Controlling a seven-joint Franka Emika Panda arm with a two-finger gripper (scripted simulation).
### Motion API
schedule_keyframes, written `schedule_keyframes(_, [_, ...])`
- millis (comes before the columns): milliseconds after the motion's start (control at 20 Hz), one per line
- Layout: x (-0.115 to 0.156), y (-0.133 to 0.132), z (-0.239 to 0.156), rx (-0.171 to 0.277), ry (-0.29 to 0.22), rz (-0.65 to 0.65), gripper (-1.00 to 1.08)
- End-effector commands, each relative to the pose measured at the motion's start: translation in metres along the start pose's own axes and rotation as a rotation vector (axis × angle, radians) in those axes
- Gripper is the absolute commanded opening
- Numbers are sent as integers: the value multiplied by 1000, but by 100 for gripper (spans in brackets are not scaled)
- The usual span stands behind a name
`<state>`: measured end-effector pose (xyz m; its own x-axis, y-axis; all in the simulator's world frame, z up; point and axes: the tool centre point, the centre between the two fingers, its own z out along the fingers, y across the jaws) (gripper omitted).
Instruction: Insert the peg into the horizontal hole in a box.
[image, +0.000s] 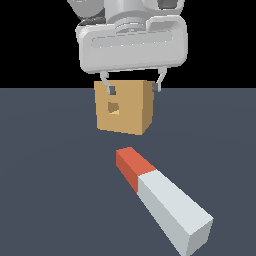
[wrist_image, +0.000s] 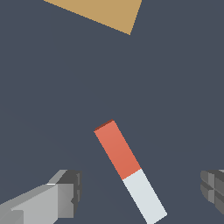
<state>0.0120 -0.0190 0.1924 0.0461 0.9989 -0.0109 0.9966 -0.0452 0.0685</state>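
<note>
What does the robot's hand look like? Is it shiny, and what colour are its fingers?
The gripper has a wide, rounded body in pale grey-white, smooth and a little glossy, with a long groove across its front. Two thin grey fingers stick out below. In the wrist view, the fingers look blocky, light grey with darker grey tips. No cables or markings show.

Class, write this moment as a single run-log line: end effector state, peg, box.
end effector: open, holding nothing, raised above floor | peg: lying flat on floor, ungrasped, red end toward box | box: upright, hole unfilled | insertion: not started
</note>
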Motion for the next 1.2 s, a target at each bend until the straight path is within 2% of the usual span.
schedule_keyframes(0, [0,0,0,0,0,0,100])
schedule_keyframes(550, [-14,1,13,7,3,-54,100])
schedule_keyframes(1150, [-60,12,58,29,15,-241,100])
